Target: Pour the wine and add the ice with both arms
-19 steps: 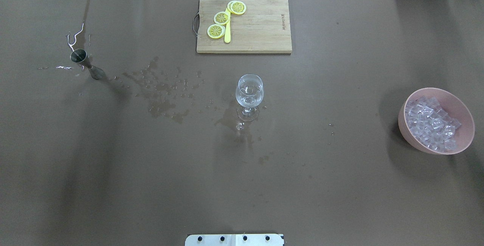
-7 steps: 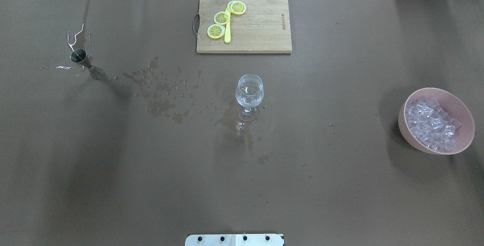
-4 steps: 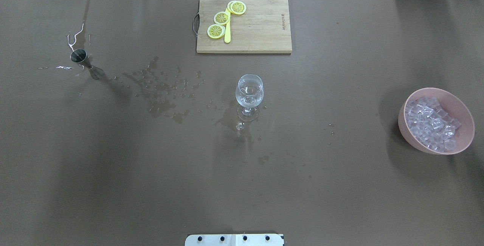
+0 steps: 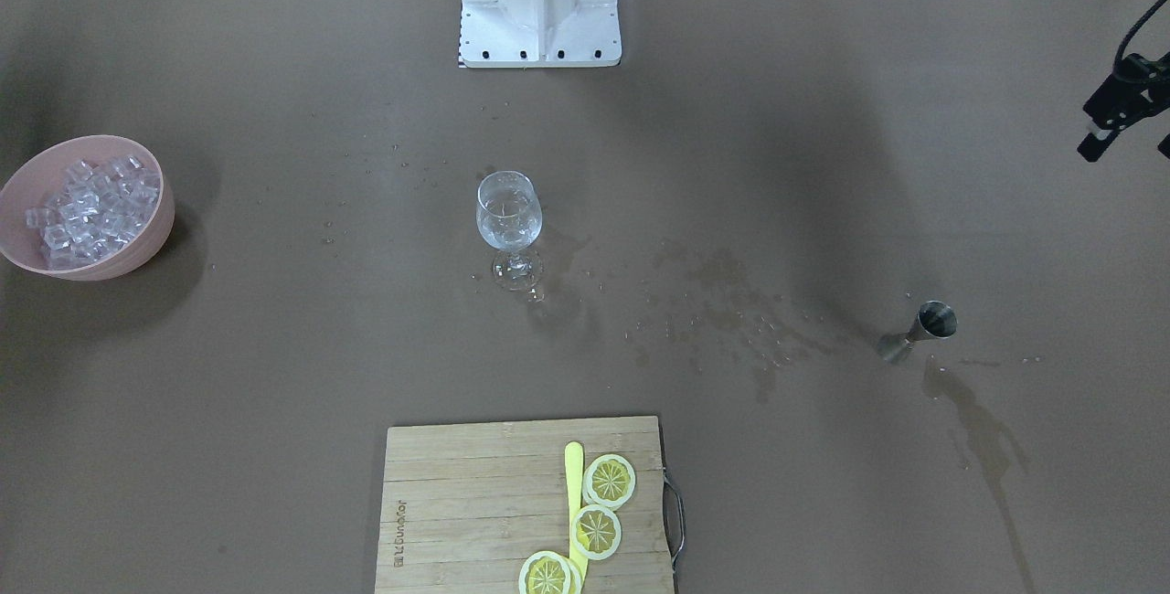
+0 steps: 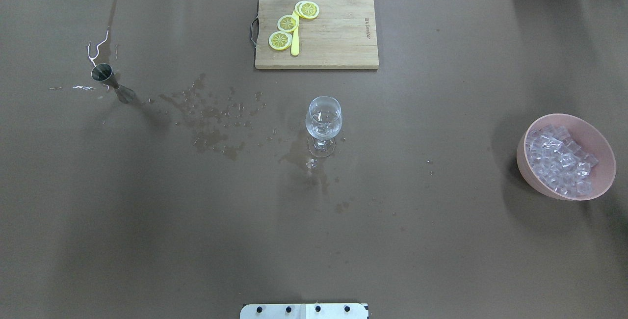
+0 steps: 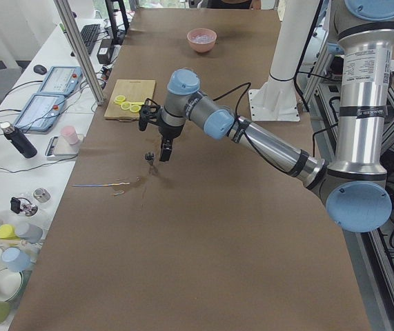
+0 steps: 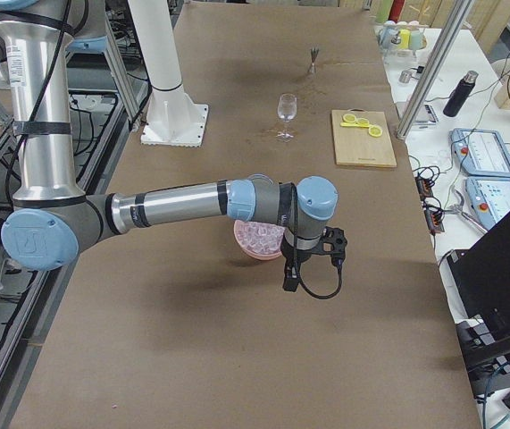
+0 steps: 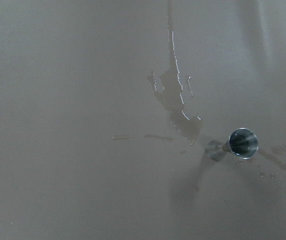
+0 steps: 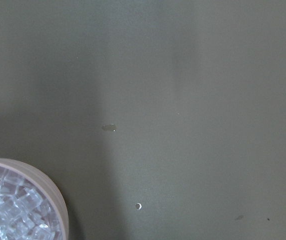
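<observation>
A stemmed wine glass [image 5: 324, 118] stands mid-table with a little clear wine in it; it also shows in the front view [image 4: 508, 210]. A steel jigger [image 5: 104, 73] stands upright at the far left, seen from above in the left wrist view [image 8: 243, 143]. A pink bowl [image 5: 603, 162] heaped with ice cubes [image 5: 559, 159] sits at the right. My left gripper [image 4: 1126, 148] hangs above the table near the jigger, its fingers apart and empty. My right gripper [image 7: 288, 284] hangs beside the bowl [image 7: 259, 237]; it is open.
A wooden cutting board [image 5: 338, 39] with lemon slices [image 5: 288, 23] and a yellow knife lies at the back centre. Brownish wet stains [image 5: 211, 122] spread between jigger and glass. A spill streak [image 8: 175, 95] lies by the jigger. The white post base [image 4: 539, 46] stands at the robot's side.
Nothing on the table has moved. My left gripper has moved and risen, and the arms' faint shadows shift slightly.
</observation>
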Controlling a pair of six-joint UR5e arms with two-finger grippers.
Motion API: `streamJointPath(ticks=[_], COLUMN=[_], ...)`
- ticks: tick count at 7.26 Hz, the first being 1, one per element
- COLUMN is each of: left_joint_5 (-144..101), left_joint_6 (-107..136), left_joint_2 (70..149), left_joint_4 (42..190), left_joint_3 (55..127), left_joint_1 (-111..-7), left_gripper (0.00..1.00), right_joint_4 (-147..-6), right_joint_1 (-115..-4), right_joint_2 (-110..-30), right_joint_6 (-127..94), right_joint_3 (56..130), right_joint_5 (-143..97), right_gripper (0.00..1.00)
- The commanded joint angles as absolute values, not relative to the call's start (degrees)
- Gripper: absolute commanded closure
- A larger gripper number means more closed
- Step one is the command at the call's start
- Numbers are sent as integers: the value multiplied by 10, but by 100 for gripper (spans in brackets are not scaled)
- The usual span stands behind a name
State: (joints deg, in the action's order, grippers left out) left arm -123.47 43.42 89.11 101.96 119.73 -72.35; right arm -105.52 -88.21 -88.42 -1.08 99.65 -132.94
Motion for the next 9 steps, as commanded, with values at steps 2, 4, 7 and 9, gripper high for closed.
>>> streamJointPath(ticks=[2,4,7,9], left_joint_5=[-961,-791,-567,-502], left_joint_6=[666,749,819,822], left_joint_2=[876,875,877,898], left_joint_4=[1134,1135,1191,1218], left_joint_3=[1206,1202,1108,1048], left_joint_1=[-516,-409,-303,-285], left_gripper=[2,2,2,2], right_joint_4=[-1056,-1056,-1053,-1054], right_joint_1=[-861,-861,-860,-860], right_joint_2=[-875,-875,-878,-875], right_joint_6=[-15,-15,-19,-23], right_joint_3=[1002,1005,1007,1006], right_joint_5=[-1330,-1329,-1335,-1336], right_gripper=[0,0,0,0])
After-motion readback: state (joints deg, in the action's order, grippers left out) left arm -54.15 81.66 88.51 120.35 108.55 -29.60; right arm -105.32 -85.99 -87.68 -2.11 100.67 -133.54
